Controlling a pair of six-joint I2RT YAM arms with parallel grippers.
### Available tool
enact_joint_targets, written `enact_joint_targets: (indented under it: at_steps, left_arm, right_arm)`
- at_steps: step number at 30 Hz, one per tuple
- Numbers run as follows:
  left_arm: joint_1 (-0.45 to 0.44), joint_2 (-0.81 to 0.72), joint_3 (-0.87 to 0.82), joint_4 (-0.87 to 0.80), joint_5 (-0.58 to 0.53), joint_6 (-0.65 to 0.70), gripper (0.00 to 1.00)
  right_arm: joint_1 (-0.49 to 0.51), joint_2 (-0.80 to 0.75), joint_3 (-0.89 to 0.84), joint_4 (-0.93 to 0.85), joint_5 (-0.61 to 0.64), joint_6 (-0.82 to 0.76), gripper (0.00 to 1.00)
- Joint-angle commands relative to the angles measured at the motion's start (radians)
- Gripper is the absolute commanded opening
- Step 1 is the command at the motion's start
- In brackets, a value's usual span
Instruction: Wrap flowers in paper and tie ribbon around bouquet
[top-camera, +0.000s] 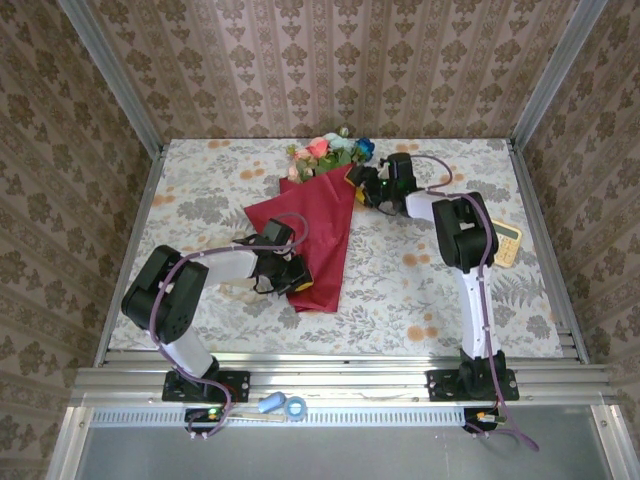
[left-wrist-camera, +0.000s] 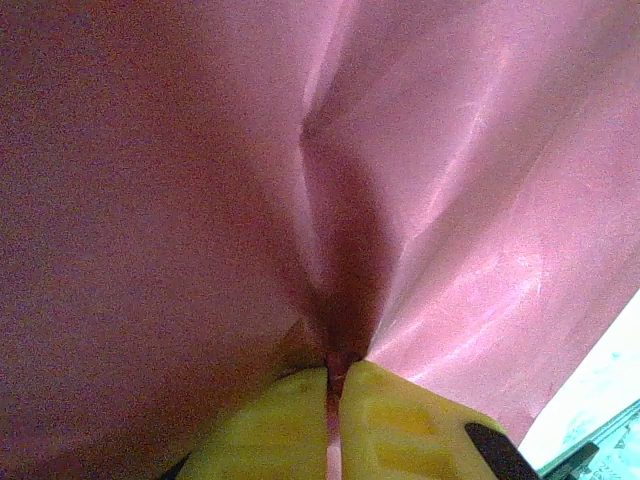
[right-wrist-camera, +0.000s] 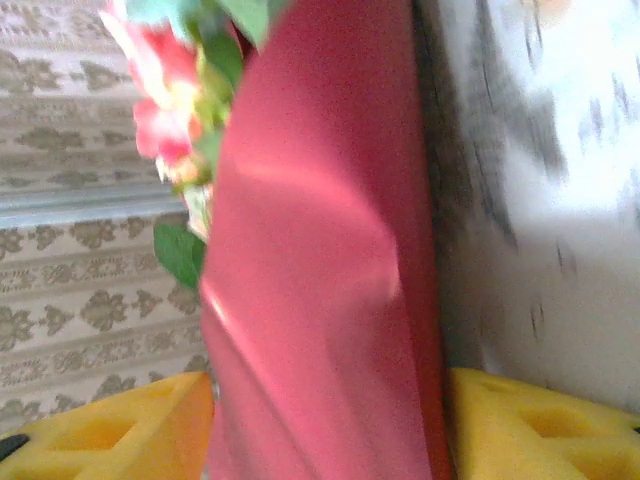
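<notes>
Paper (top-camera: 310, 240) nipped in L gripper (left-wrist-camera: 335, 385); R gripper (right-wrist-camera: 328, 390) astride it nr flowers (top-camera: 330, 150)

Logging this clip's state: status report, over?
Left gripper jaws shut on the paper. Right gripper jaws open, straddling paper near the flowers. Calculator far right, not in the way.

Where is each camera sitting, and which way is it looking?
Top camera: high above and behind the robot, looking down at the table; shows left arm, right arm, left hand, right hand.
Left wrist camera: on the left wrist, facing along its yellow fingers, which pinch the red paper.
Right wrist camera: on the right wrist, facing along the wrapped paper toward the flowers; one yellow finger either side.
Shared: every view sees the paper; top and right wrist both see the flowers.
</notes>
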Motion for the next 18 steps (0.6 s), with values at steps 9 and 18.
enact_joint_targets:
  at_steps: [9,18]
  left_arm:
    - [-0.023,0.099,-0.098,-0.108,-0.099,-0.041,0.1]
    - [-0.023,0.101,-0.098,-0.087,-0.093,-0.047,0.1]
  right_arm:
    - [0.218,-0.387,-0.624,0.05,-0.054,0.049,0.46]
    - [0.243,-0.449,-0.723,0.042,-0.007,0.037,0.39]
